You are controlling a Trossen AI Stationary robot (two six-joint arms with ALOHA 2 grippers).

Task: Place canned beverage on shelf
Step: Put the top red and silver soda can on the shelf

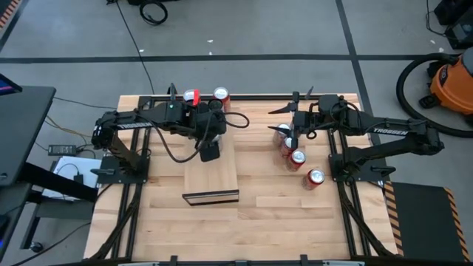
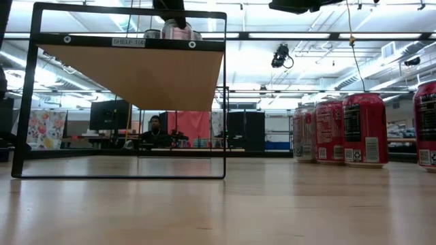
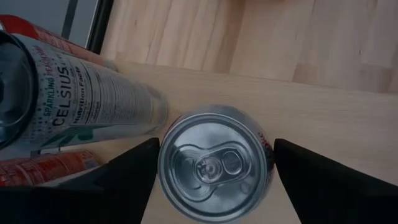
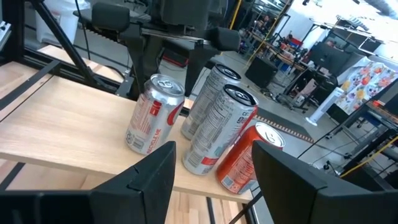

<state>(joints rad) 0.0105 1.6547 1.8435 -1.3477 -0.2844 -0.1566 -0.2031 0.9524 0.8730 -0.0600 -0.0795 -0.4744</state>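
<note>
The shelf [image 1: 214,181] is a pale wood slab on a black frame at the table's middle. A canned beverage [image 3: 214,165], silver-topped with a red and silver wall [image 4: 152,115], stands upright on it. My left gripper [image 3: 214,146] points steeply down over this can, open, one finger close on each side of it. Beside it on the shelf stand two silver cans [image 4: 217,115] and an orange one [image 4: 249,155]. My right gripper [image 4: 214,180] hovers open and empty to the shelf's right [image 1: 279,120].
Four red cans [image 1: 298,157] stand on the table right of the shelf, under and near my right arm; they are at the right edge of the low view [image 2: 364,129]. The shelf's near half is bare wood.
</note>
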